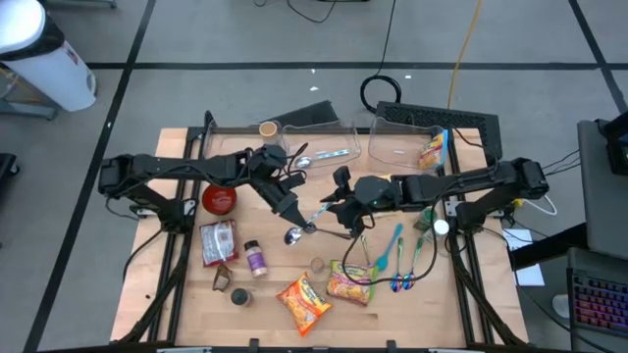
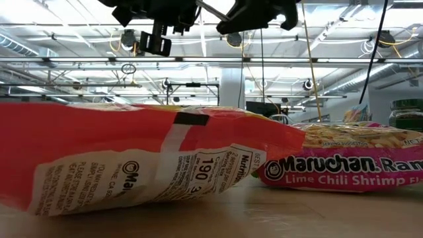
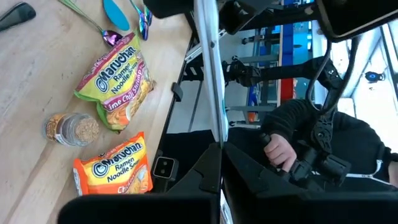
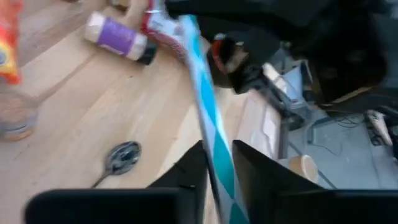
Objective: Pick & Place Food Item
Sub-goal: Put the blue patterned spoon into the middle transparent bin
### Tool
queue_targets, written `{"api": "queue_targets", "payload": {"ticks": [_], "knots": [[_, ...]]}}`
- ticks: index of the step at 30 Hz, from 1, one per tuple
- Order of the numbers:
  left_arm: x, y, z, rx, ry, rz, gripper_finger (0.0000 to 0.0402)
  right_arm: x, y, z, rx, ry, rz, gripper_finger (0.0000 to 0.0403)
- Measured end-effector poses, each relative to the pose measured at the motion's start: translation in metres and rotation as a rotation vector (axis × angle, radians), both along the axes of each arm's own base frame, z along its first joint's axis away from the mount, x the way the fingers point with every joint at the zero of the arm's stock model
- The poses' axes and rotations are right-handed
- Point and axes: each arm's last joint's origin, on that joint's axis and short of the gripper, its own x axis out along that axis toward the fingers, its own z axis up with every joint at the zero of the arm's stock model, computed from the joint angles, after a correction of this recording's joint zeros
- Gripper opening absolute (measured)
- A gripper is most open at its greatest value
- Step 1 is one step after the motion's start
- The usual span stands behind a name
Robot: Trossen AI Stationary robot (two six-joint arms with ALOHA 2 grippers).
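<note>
Your left gripper (image 1: 297, 218) and right gripper (image 1: 339, 211) both pinch 1 teal-striped stick (image 4: 208, 106); it seems a handover, so next loosen the left.

Two matte black jointed arms, the left arm (image 1: 186, 169) and the right arm (image 1: 461, 182), with blocky housings, thin black cables along them and dark flat fingers.

A red bowl (image 1: 220, 199) sits near the left edge of my desk (image 1: 186, 294). Two clear bins (image 1: 319, 147) and a paper cup (image 1: 267, 128) line the far edge. A metal spoon (image 1: 293, 236) lies mid-desk, and blue and green utensils (image 1: 397, 257) lie toward the right edge. A keyboard (image 1: 437, 120) lies beyond the far right corner.
</note>
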Motion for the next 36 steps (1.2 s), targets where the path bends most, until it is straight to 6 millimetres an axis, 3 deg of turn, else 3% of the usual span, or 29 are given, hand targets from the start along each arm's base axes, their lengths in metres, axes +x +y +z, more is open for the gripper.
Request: {"api": "queue_targets", "payload": {"ticks": [3,20,26,36], "knots": [[-0.001,0.003,0.000,-0.007,0.005,0.005,0.0006,-0.001,0.001,-0.002,-0.002,0.015,0.008,0.0021],[0.000,0.022,0.002,0.119,-0.081,0.111,0.0076,-0.003,-0.001,-0.005,0.118,0.045,-0.073,0.0020],[0.005,0.030,0.014,0.214,-0.241,0.192,0.0110,-0.004,0.000,-0.005,0.147,0.054,-0.086,0.0020],[0.000,0.070,0.039,0.352,-0.531,0.343,0.0133,-0.007,-0.001,-0.010,0.199,0.108,-0.129,0.0020]]}}
